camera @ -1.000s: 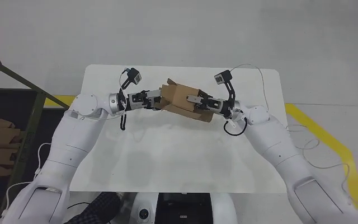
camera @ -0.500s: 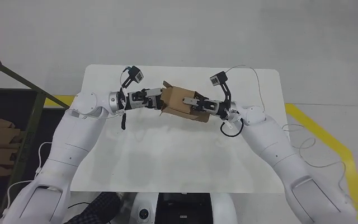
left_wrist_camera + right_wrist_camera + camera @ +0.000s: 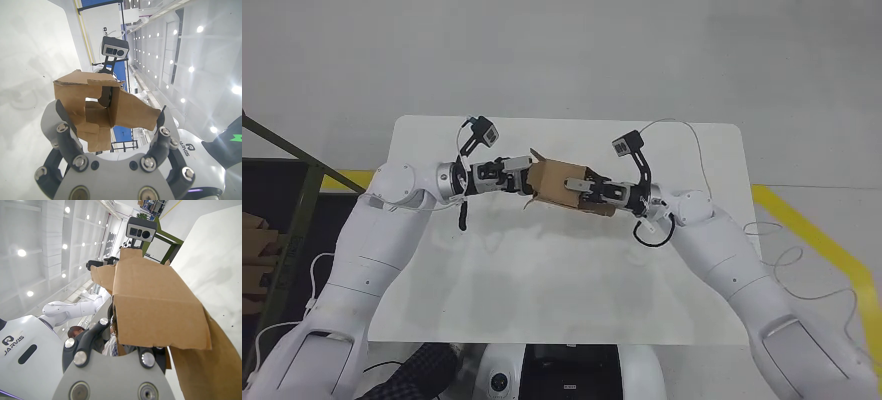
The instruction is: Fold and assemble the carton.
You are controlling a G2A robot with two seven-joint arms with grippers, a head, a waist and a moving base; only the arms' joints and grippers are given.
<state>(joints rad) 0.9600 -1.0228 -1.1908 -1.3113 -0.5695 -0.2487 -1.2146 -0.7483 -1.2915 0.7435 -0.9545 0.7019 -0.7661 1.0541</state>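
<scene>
The left gripper [image 3: 519,180] stands wide, its two fingers [image 3: 64,117] spread to either side of the loose end flaps of the one carton [image 3: 560,180]. One finger lies against a flap and the other is at the corner of another flap. I cannot tell whether they press. The right gripper [image 3: 584,187] meets the same carton from the opposite end and is closed on one of its walls. One finger lies along the top panel, and a second dark finger [image 3: 105,97] shows inside the box through the open end. The brown carton is half formed. It hangs between the two grippers above the far middle of the single white table [image 3: 542,290], tilted, with its end flaps unfolded.
</scene>
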